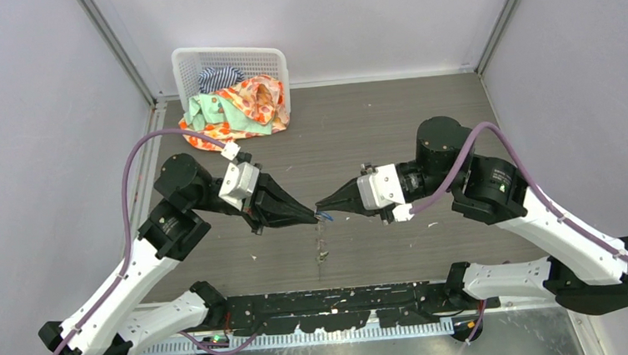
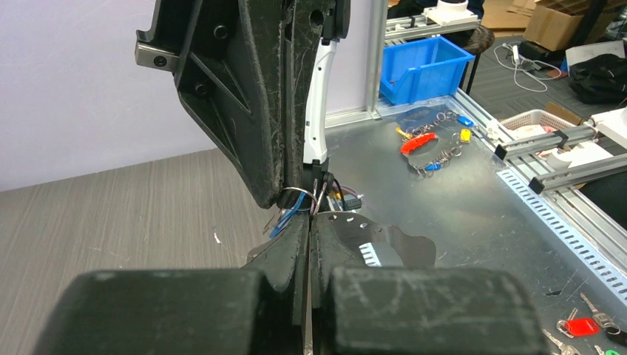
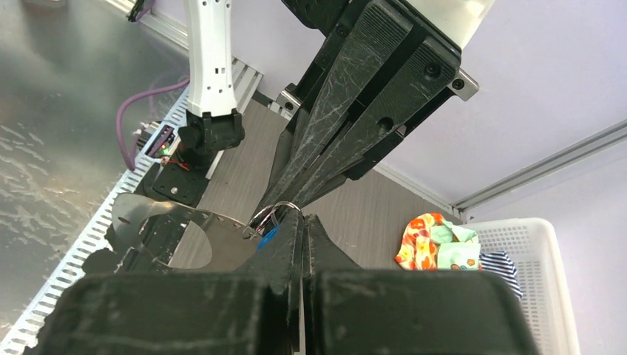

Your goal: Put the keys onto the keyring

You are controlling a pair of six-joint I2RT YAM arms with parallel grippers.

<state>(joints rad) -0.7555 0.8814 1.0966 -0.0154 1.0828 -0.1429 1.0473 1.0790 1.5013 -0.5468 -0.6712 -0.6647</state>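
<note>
Grey wood-look table with plain white walls around it, and a white basket in the far left corner with bright clothes spilling over its front edge. Nothing else out on the table that I can make out besides a few specks. Both arms are reaching in toward the middle and meeting nose to nose above the surface. The left gripper comes in from the left, the right gripper from the right, and the tips are touching or as good as. Jaws on both are pinched fully together; each wrist cam shows just a hairline seam between its own fingers. The keyring sits right at that meeting point, showing as a couple of thin silvery wire loops wrapped up against the fingertips. The blue key dangles just under the loops, off the table. From the top cam it's only a tiny blue fleck below the tips. I honestly can't tell which gripper actually has the wire clamped, since the tips crowd each other and it's all too small and tangled on my screen. It could be either one or both. Left wrist cam also catches a metal bench past the table edge, with a blue bin on it and some spare keys with coloured tags scattered near it.
</note>
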